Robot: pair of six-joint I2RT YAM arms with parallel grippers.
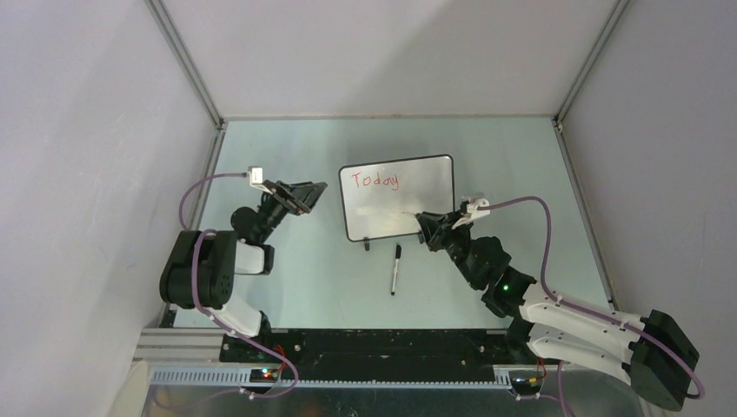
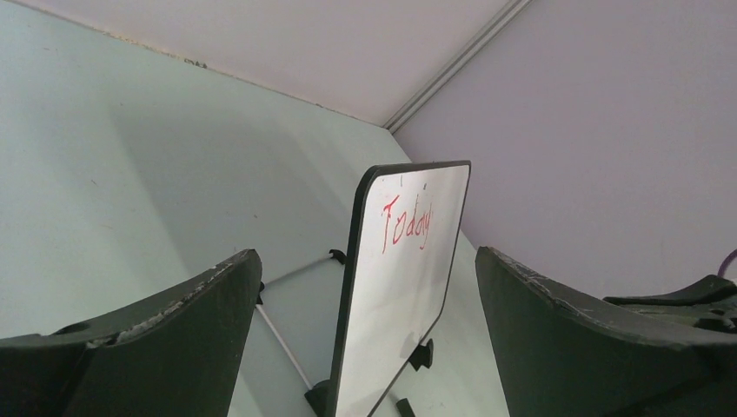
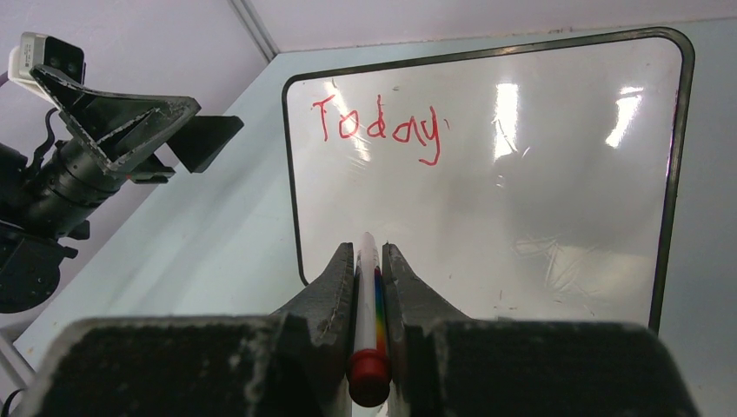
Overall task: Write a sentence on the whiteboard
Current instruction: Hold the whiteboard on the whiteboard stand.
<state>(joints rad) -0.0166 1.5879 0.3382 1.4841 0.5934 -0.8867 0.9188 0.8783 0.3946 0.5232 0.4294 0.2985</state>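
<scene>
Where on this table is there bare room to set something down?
Bare: the strip between the whiteboard and the back wall; the stretch from the board's right edge to the side wall; the patch between the left arm and the loose black pen. Crowded: just before the board, with its feet, that pen and the right claw gripping a marker.

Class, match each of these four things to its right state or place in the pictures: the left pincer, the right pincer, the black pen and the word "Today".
Things:
1. left pincer
2. right pincer
3. black pen
4. word "Today"

States and places:
A. shut on the marker
B. lying on the table in front of the whiteboard
C. open, holding nothing
D. red, at the top left of the whiteboard

Pairs: 1-C, 2-A, 3-B, 4-D
</scene>
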